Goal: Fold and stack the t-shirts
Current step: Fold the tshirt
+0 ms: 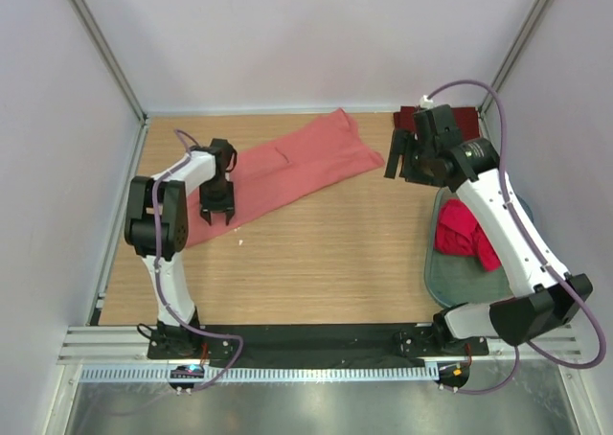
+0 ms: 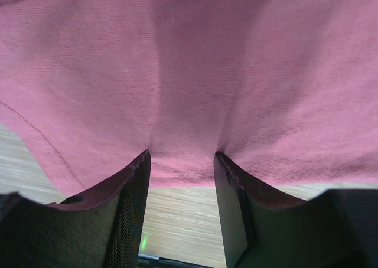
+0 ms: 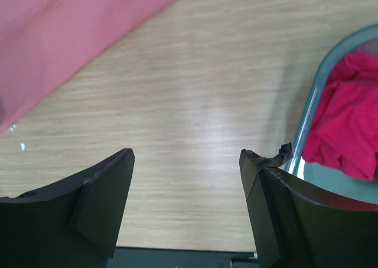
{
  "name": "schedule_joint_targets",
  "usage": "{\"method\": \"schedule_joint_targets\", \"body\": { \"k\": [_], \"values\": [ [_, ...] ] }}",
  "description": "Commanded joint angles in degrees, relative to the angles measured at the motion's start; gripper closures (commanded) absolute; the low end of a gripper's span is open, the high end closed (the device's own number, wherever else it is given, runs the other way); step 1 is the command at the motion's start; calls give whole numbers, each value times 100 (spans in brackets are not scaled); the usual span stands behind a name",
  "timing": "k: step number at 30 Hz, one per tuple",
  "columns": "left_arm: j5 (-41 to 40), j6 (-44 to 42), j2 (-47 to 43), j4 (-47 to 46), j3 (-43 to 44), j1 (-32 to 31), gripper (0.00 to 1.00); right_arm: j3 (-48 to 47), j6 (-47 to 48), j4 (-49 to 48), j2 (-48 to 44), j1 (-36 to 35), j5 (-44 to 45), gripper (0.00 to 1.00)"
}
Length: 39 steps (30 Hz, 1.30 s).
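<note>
On the left half of the counter [image 1: 326, 253], a salmon-pink shirt [image 1: 297, 162] lay stretched slantwise from the upper middle of the top view down towards the left, loosely flattened and not yet folded. The left gripper [image 1: 217, 213] stood over its lower-left end. Its fingers [image 2: 133, 185] were partly spread, with their tips pressed against the cloth near the hem and nothing pinched between them.

The right gripper [image 1: 397, 157] hung above bare wood at the upper right, fingers spread wide and holding nothing. Behind it, a dark maroon shirt [image 1: 406, 119] sat in the far right corner. It looked like the start of a stack, though most of it was hidden.

At the right edge, a greenish plastic tub [image 1: 450, 282] held crumpled bright red shirts [image 1: 462, 232], so most of the job seemed left to do. The right arm crossed over the tub and would have needed to swing clear before reaching in.
</note>
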<state>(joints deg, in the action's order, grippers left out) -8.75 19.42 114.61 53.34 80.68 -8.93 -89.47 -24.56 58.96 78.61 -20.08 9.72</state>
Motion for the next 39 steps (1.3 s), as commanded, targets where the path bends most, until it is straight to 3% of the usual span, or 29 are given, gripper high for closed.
{"method": "schedule_joint_targets", "body": {
  "k": [1,5,9,13,14,17,22,29,33,39],
  "values": [
    [312,272,159,-157,-448,-310,51,385,-190,-16,-520,-5,-119,21],
    [663,624,45,-184,-615,-925,51,650,-137,28,-803,-5,-102,21],
    [1340,1308,-79,-289,-651,-2005,51,1036,-216,-103,-1049,-5,-136,21],
    [2244,2134,-44,-745,-335,-3541,51,1361,-278,-157,-1146,-14,-128,21],
    [2612,2441,-26,-877,-238,-3728,51,1380,-269,-148,-1137,-14,-110,21],
    [2546,2637,-35,-887,217,-4195,51,1441,-217,-104,-1093,-5,-101,20],
    [2344,2602,-727,-729,457,-4021,50,1433,-58,-192,-760,-5,-93,20],
    [1781,2541,-2582,-659,114,-2713,48,898,-269,-1279,671,-5,-57,20],
    [1316,2242,-3434,-386,123,-1834,47,-23,-453,-1720,1866,-58,126,21],
    [603,1645,-3963,-114,-9,-1402,45,-1928,-296,-1871,4001,-312,654,21]
  ]
}}
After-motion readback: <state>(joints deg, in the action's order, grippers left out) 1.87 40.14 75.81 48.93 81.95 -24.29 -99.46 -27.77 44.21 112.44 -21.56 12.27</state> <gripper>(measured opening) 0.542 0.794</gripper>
